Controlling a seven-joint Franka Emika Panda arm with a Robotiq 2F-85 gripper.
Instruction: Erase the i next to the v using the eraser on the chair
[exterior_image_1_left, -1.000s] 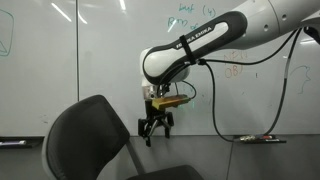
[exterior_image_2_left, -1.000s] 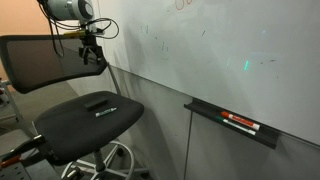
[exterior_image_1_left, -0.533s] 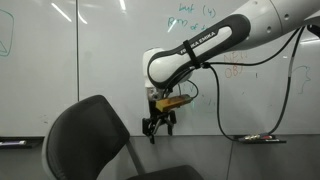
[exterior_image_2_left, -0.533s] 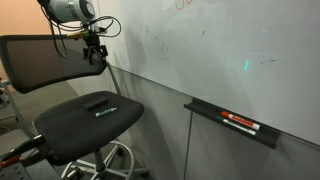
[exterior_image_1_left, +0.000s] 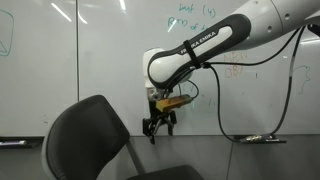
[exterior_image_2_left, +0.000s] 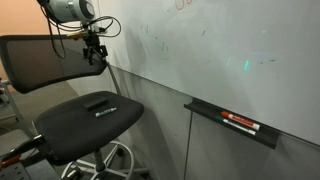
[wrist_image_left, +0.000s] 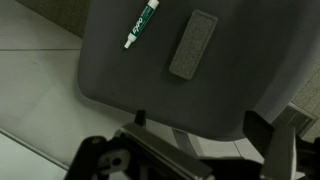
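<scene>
Gripper (exterior_image_1_left: 157, 131) unmoved since last frame, fingers spread, empty, above chair (exterior_image_1_left: 85, 135); eraser (wrist_image_left: 194, 44) on seat

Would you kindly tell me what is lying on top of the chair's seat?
An eraser and a green-and-white marker lie apart on the chair seat; anything beneath them is covered.

We cannot make out the i or the v on the whiteboard (exterior_image_1_left: 100, 60): both are too small. In the wrist view the fingers (wrist_image_left: 285, 155) are dark blurs cut by the bottom edge, the chair (wrist_image_left: 230, 100) by the top.
</scene>
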